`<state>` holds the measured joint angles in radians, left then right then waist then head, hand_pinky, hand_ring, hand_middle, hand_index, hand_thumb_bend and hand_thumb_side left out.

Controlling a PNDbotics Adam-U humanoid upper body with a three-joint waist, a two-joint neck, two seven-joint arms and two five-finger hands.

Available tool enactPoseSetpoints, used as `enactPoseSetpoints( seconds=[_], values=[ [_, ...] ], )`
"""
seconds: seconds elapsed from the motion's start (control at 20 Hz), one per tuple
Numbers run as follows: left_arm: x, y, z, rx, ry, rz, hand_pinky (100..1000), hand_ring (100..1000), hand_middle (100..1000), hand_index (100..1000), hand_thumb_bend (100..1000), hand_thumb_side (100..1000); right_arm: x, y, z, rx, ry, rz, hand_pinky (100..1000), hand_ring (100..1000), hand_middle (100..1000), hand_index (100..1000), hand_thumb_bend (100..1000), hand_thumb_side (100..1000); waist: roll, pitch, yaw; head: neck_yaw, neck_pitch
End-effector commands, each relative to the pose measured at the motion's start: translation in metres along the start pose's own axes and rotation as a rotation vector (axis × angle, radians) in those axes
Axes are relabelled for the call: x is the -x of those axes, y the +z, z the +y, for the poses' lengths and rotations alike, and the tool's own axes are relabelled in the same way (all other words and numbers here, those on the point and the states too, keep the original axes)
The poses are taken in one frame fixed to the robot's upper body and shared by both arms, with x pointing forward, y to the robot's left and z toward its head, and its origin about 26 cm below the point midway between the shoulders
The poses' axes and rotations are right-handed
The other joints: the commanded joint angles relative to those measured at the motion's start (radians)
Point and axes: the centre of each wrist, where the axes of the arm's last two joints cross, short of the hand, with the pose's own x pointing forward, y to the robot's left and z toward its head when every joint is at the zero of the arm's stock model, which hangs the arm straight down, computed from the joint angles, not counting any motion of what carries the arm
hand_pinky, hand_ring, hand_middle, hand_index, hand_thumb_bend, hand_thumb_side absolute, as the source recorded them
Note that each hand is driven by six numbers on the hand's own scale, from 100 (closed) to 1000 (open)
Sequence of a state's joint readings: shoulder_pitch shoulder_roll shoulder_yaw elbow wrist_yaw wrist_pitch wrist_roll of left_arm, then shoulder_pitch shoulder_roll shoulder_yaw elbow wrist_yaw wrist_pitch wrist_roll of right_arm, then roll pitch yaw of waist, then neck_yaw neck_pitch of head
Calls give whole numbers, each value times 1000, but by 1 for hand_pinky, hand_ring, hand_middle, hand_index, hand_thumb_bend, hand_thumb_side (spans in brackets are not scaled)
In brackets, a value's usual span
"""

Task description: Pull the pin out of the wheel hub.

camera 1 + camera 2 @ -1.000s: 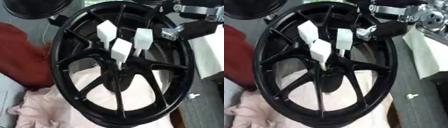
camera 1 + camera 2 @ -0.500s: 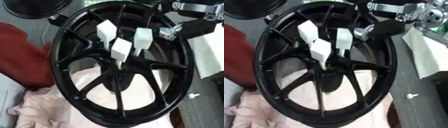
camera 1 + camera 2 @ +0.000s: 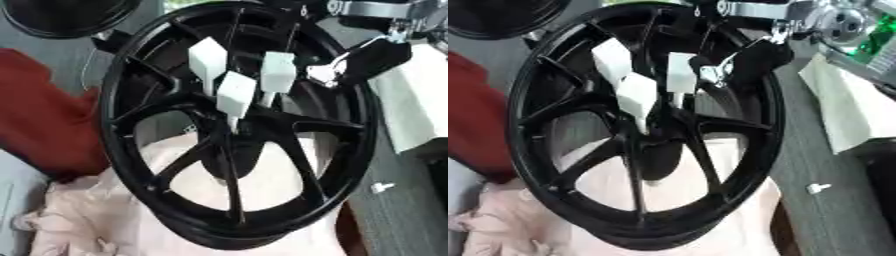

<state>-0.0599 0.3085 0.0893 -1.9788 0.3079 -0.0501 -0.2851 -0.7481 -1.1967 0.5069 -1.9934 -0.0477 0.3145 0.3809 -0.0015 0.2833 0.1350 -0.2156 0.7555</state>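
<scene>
Grey worktop [image 3: 833, 220] carries a black wheel hub [image 3: 236, 120] standing tilted on pale pink cloth [image 3: 79, 220], three white pins [image 3: 236, 95] stuck at its centre. Right robot hand [image 3: 367, 60] by hub's upper-right rim; fingers open. Red cloth [image 3: 44, 125] left, small white piece [image 3: 381, 187] right.

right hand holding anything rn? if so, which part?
No, nothing. The right hand is at the wheel hub's upper right rim, near the white pins, with its fingers open. No left hand shows.
</scene>
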Motion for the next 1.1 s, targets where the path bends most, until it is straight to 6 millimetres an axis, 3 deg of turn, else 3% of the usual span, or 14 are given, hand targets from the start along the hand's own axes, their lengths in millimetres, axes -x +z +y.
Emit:
enactPoseSetpoints(
  seconds=[0.05, 0.25, 0.55, 0.95, 1.1],
  values=[
    [-8, -1, 3, 11, -26, -11, 700, 589, 494, 705, 100, 788, -4, 2, -6, 13, 19, 1, 960, 1000, 860, 934, 100, 276, -4, -32, -5, 4, 7],
    [-8, -2, 3, 13, -28, -10, 700, 589, 494, 706, 100, 788, -5, 1, -5, 21, 13, -5, 966, 1000, 857, 938, 100, 206, -2, -27, -11, 9, 9],
    [-8, -1, 3, 12, -35, -11, 700, 590, 494, 706, 100, 791, -3, -1, 0, 3, 21, 7, 981, 1000, 867, 945, 100, 294, 0, -19, -11, 10, 8],
    [-8, -2, 3, 16, -39, -8, 699, 591, 494, 707, 100, 798, -3, -3, 5, -28, 6, 0, 993, 1000, 888, 963, 100, 315, -1, -11, -26, 13, 6],
    [-8, -2, 2, 19, -42, -7, 699, 591, 494, 707, 100, 801, -1, -3, 7, -42, 1, -2, 995, 1000, 890, 967, 100, 279, 1, -5, -35, 13, 3]
  ],
)
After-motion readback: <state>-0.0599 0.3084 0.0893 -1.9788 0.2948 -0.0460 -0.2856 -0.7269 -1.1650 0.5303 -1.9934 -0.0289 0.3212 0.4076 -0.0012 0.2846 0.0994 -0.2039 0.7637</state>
